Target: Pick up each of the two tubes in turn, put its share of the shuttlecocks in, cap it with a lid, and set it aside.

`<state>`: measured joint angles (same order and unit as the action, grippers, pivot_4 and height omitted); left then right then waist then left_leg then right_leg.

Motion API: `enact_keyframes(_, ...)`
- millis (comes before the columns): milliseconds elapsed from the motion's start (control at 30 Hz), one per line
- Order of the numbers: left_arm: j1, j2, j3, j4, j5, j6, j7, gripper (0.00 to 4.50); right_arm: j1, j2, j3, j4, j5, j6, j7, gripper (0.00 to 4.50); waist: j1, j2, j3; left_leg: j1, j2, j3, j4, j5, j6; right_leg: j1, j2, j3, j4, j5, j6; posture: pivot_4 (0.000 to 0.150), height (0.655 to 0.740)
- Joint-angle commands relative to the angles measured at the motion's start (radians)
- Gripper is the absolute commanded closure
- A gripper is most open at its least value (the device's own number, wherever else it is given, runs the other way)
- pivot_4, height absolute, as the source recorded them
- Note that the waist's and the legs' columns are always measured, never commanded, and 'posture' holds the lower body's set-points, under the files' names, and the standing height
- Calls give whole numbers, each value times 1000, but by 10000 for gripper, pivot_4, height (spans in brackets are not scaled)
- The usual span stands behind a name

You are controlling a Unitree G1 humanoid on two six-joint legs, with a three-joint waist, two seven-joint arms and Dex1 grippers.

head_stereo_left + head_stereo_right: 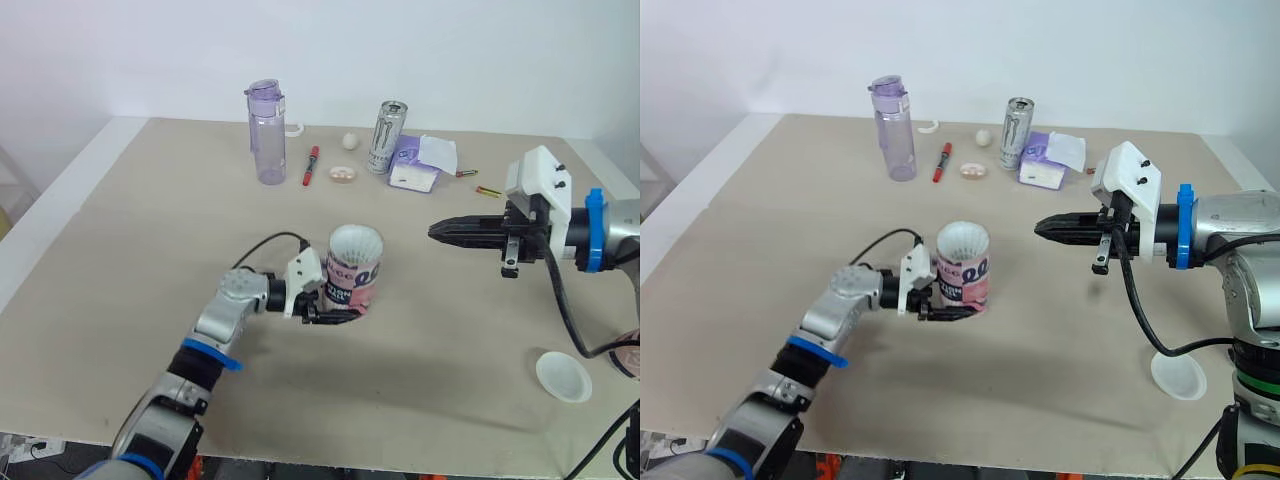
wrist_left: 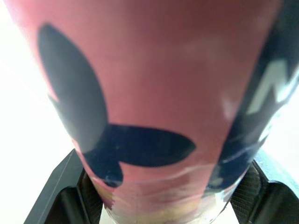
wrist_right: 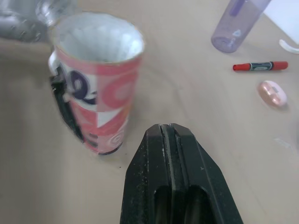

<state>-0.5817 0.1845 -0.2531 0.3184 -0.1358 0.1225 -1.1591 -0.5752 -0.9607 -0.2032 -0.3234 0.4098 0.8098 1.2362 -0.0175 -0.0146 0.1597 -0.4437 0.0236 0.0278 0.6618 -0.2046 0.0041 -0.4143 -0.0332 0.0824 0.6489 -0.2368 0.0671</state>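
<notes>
Holding the pink shuttlecock tube (image 1: 354, 270) upright is what the capping step depends on. It is clamped low on its wall between the two fingers of the left gripper (image 1: 338, 314); whether its base rests on the table (image 1: 150, 260) cannot be told. White shuttlecock feathers (image 1: 355, 241) are seen at the open mouth, so filling is judged done for this tube and a lid is wanted next.

The right gripper (image 1: 438, 231) is held to the tube's right, apart from it, with its tips pointed at the tube's upper part and its fingers pressed together on nothing. The white lid (image 1: 563, 376) lies flat on the table, well behind and below that gripper, toward the robot. It is best taken by its rim, carried level over the mouth and pressed straight down while the tube is kept steady; a tilted lid is likely to catch on the feathers.

The purple water bottle (image 1: 266, 132), red marker (image 1: 311, 165) and can (image 1: 386, 136) stand far beyond both grippers and need not be touched.
</notes>
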Motion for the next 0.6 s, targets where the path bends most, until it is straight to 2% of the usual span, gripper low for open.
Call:
enact_keyframes(33,29,-14,-6,-9,-11,-121,11,14364,-7,-37,-15,-29,37,-9,-19,44691,0,0,0,0,0,0,0,0,0,0,0,0,0,0,0,1500,7400)
enact_keyframes(433,35,24,-85,43,14,-224,-79,14364,90,-66,-45,-82,123,31,-50,44691,-1,0,0,0,-1,-1,0,0,0,1,0,0,0,-1,0,1500,7400)
enact_keyframes(600,8,38,-101,72,14,-211,-117,14364,271,-108,-168,-59,109,4,-43,44691,3,-1,0,1,-1,-1,0,0,0,3,1,-1,0,-1,0,1500,7400)
